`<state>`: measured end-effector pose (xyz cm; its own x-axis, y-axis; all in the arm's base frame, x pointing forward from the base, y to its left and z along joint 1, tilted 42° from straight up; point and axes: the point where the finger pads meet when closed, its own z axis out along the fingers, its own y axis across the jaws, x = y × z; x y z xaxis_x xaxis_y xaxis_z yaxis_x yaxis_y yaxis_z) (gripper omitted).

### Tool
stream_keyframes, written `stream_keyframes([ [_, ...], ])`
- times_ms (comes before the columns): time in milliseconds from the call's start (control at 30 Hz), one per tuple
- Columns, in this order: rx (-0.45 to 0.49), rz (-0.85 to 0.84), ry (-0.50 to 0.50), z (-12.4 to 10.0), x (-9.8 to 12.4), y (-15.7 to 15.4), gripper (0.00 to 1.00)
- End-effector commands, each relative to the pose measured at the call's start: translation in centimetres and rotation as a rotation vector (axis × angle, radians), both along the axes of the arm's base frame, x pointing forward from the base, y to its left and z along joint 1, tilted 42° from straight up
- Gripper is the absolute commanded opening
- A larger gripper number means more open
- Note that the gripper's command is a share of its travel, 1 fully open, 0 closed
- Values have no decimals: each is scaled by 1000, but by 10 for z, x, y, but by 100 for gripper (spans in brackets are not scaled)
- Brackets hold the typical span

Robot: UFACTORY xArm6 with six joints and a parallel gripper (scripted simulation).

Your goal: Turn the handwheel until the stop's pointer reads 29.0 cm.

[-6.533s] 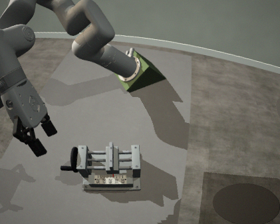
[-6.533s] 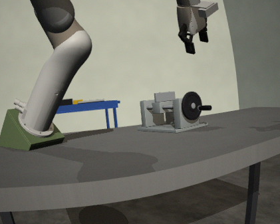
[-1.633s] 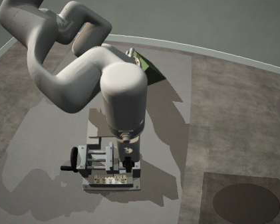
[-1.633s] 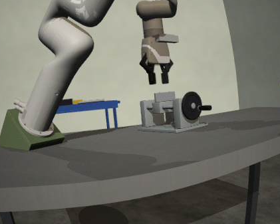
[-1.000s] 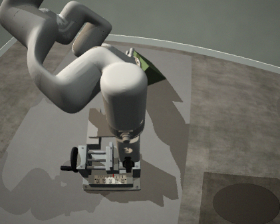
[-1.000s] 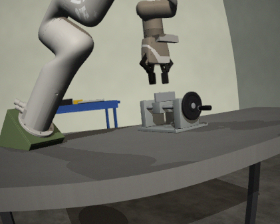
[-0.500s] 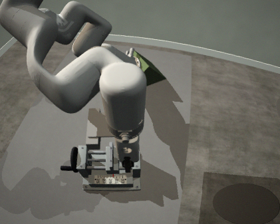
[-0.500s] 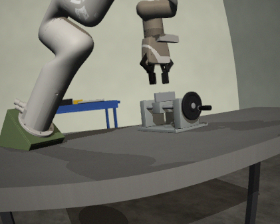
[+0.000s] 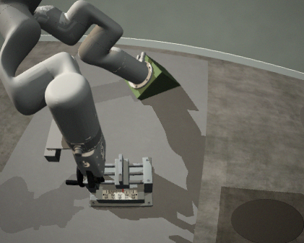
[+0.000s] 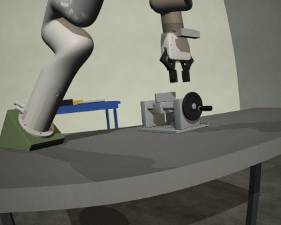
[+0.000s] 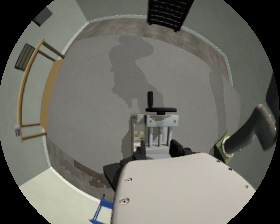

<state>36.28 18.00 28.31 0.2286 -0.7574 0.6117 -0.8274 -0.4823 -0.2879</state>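
A grey slide fixture (image 9: 123, 185) stands on the table, with two rails, a sliding stop (image 9: 121, 170) and a scale strip with a red pointer (image 9: 122, 191) along its front. In the side view the fixture (image 10: 171, 115) carries a black handwheel (image 10: 192, 111) with a crank handle (image 10: 205, 108) on its right end. In the overhead view the handle (image 9: 72, 182) pokes out left of the arm. My gripper (image 10: 179, 75) hangs open and empty, well above the handwheel. In the wrist view the fixture (image 11: 156, 128) lies ahead and below.
The arm's green base wedge (image 9: 152, 78) sits at the back of the table. A grey block is fixed to the arm's wrist. A blue bench (image 10: 90, 106) stands behind the table. A dark round mark (image 9: 267, 219) lies on the floor at front right.
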Motion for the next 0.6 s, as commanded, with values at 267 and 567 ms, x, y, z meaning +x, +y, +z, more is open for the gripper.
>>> stream_keyframes([
  [267,8,6,2,68,28,-80,57],
  [567,8,6,2,71,29,-84,57],
])
